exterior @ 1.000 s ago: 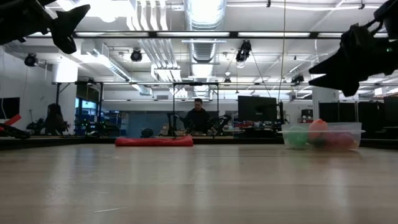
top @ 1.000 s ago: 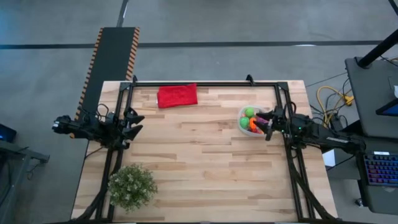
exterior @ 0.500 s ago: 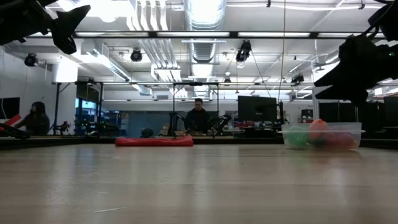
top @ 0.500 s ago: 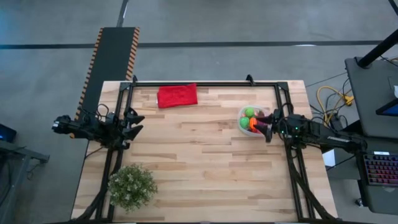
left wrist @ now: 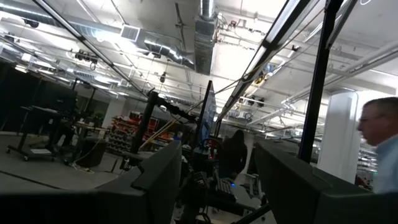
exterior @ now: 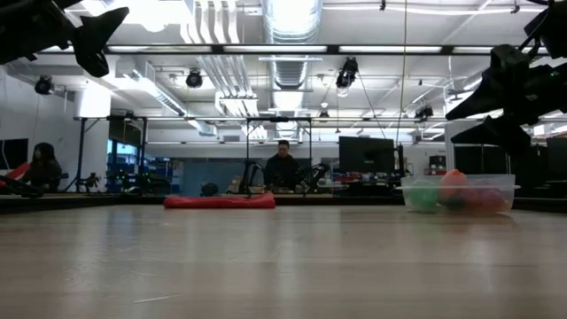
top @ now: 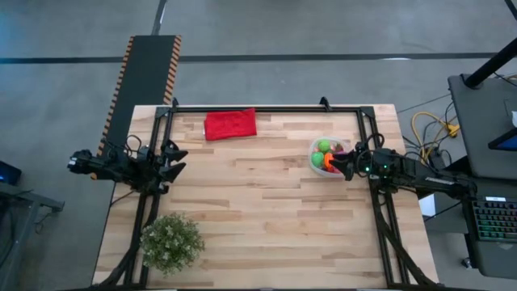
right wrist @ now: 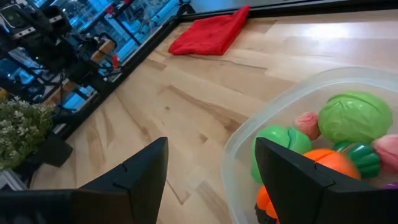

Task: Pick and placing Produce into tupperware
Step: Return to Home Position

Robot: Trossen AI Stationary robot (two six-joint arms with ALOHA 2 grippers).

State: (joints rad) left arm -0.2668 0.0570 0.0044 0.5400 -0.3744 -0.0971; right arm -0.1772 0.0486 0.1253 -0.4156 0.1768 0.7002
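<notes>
The clear round tupperware [top: 315, 148] [exterior: 461, 192] [right wrist: 249, 134] stands on its base near the table's right edge. The toy produce I see lies inside it: green pieces [top: 323, 146] [right wrist: 351, 115], an orange one [right wrist: 326, 163] and pink ones [right wrist: 306, 121]. My right gripper [top: 338, 162] [exterior: 454, 128] [right wrist: 211, 183] hovers open over the tub's right side, above the rim, touching nothing. My left gripper [top: 176, 158] [left wrist: 217, 183] waits open, raised over the table's left edge.
A red cloth [top: 230, 124] [exterior: 220, 201] [right wrist: 211, 34] lies flat near the far edge. A bushy potted plant [top: 171, 241] [right wrist: 18, 134] stands at the near left corner. Bare wood stretches between them and the tub. People show in the room beyond.
My right gripper has turned about its wrist while staying above the tub's right side and coming down a little. The tub and the produce have kept still.
</notes>
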